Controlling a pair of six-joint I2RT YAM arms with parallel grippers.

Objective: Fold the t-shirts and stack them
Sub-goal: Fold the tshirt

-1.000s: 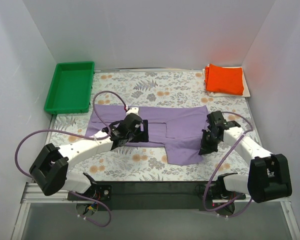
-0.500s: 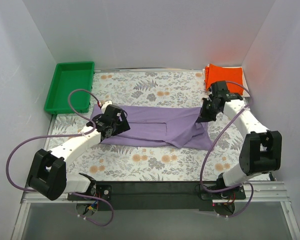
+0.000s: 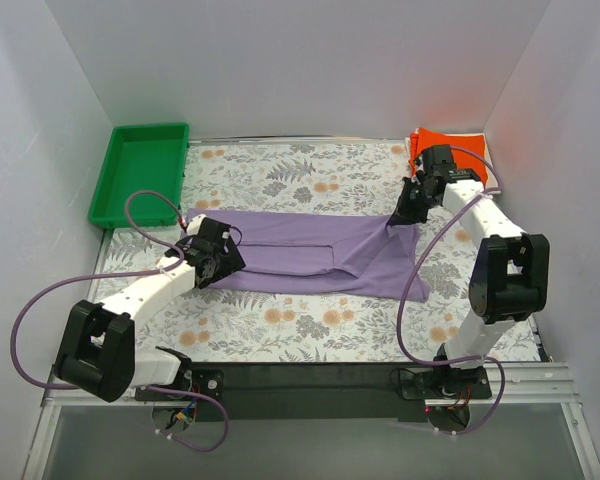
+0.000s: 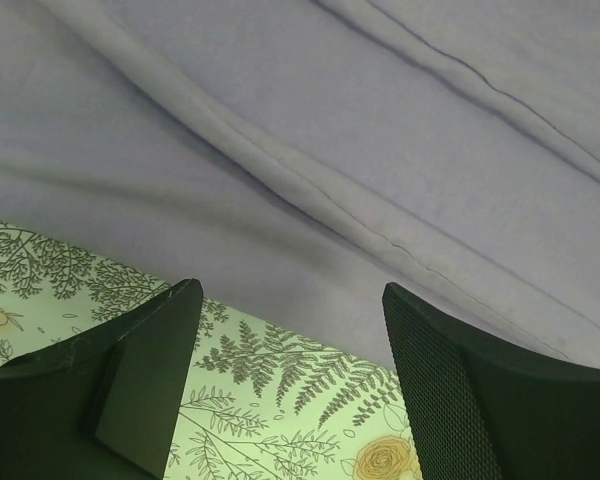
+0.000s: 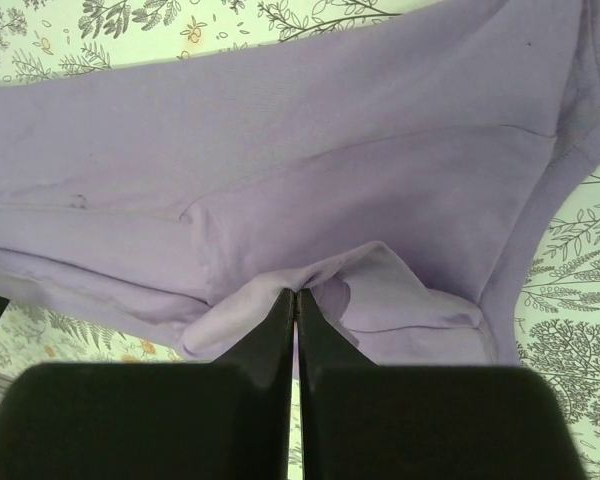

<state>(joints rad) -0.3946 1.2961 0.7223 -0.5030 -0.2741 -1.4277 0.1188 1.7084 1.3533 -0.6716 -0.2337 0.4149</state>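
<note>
One lavender t-shirt (image 3: 300, 255) lies folded lengthwise across the table (image 3: 310, 175), limp, light cloth likely best taken at hems and corners. The right gripper (image 3: 401, 219) clamps a fold at its right end; the left gripper (image 3: 218, 262) hovers, fingers apart, over its near-left hem.

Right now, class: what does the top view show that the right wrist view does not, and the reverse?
Only the top view shows the green tray, the orange shirt and the left fingers at the left end of the purple shirt. Only the right wrist view shows that the right fingers are shut on a bunched fold of that shirt. Both views show the purple shirt and the floral cover.
</note>
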